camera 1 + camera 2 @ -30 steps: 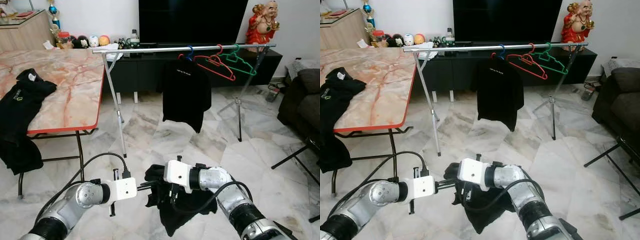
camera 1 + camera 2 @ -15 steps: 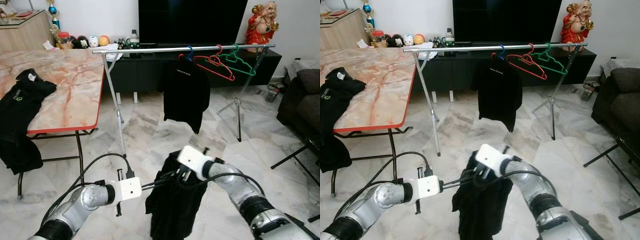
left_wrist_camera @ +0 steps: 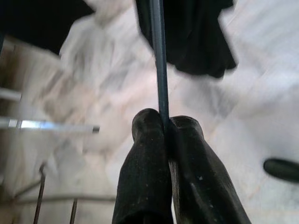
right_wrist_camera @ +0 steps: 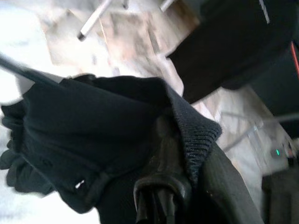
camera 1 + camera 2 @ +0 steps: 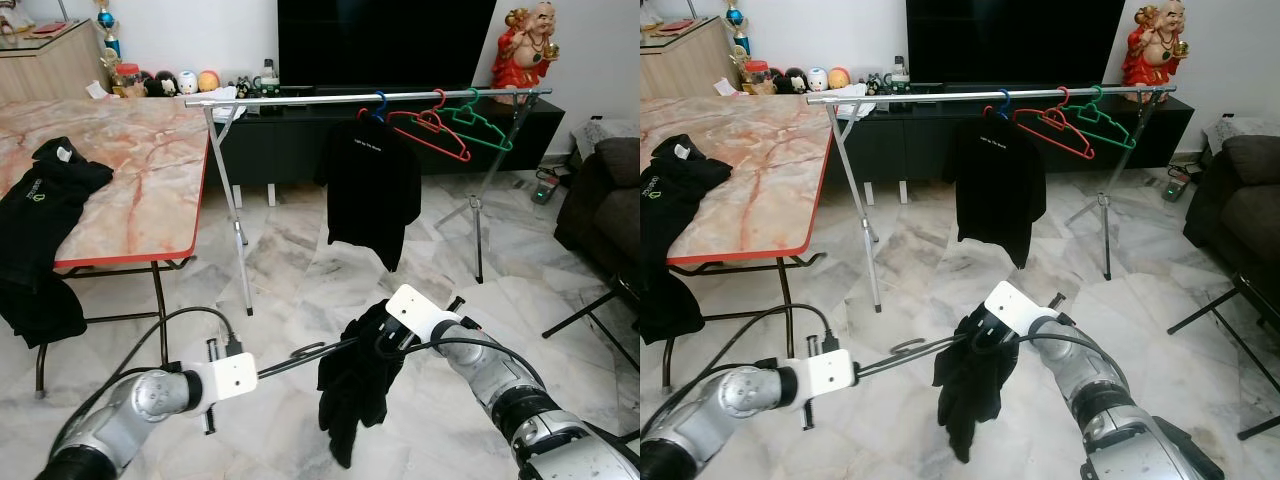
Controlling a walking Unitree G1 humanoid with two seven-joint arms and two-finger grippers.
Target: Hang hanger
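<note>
Up close, your left wrist view shows the fingers (image 3: 145, 158) pinched flat on a thin dark hanger (image 3: 159, 70). From the head, your left gripper (image 5: 262, 372) reaches low over the floor; your right gripper (image 5: 385, 345), raised beside it, clamps the black garment (image 5: 350, 395) draped on that hanger.

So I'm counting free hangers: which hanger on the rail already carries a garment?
The blue-hooked hanger, leftmost of the three on the rail, carries the black T-shirt. The red hanger and green hanger beside it hang bare.
</note>
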